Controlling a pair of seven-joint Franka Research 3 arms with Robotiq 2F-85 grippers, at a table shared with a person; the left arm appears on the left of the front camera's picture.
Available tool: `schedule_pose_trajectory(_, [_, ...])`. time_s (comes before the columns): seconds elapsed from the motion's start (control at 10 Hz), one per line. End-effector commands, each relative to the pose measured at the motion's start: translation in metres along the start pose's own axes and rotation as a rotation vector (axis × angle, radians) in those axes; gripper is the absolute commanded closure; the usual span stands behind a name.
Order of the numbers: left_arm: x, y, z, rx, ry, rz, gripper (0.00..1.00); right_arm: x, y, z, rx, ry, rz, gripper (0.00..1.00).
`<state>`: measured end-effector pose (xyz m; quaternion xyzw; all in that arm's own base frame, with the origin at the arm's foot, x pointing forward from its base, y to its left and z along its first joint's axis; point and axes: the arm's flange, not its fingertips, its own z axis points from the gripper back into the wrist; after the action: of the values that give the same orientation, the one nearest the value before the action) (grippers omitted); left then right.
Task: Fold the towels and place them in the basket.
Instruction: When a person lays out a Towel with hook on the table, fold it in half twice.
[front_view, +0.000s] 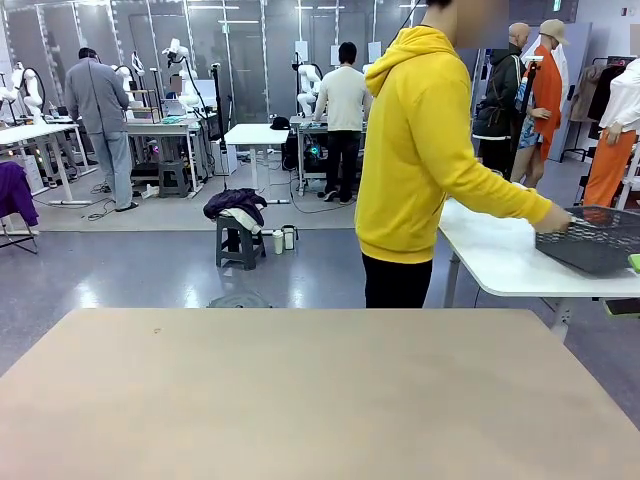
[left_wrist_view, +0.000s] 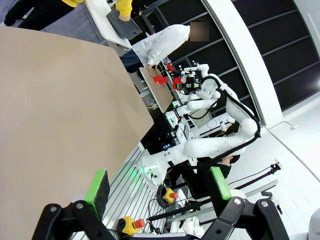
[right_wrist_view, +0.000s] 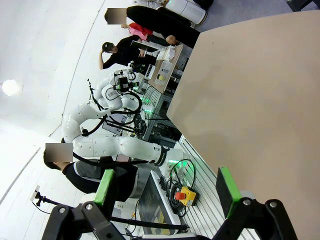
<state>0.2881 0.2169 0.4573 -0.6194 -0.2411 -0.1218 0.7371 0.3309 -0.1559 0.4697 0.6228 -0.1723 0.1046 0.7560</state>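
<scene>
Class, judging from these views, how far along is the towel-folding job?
Nothing looks done yet. In hand: a person in a yellow hoodie has a hand at the dark grey mesh basket on the white side table. The left pincer and right pincer hang open, holding nothing. All folding and filling remains.

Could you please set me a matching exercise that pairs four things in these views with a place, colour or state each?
Things:
1. basket
2. person's hand
3. left gripper
4. robot's table

Descriptions:
A. beige
B. open, holding nothing
C. on the white side table
D. at the basket's rim

Pairs: 1-C, 2-D, 3-B, 4-A
</scene>
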Motion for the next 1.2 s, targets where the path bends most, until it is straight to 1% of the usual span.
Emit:
schedule_pose_trajectory(0.0, [-0.0014,-0.0007,0.0015,-0.014,0.005,-0.008,0.00,0.0001,0.0009,0.0006,0.014,-0.004,0.009,0.00])
schedule_pose_trajectory(1.1, [-0.0014,-0.0007,0.0015,-0.014,0.005,-0.008,0.00,0.0001,0.0009,0.0006,0.014,-0.004,0.009,0.00])
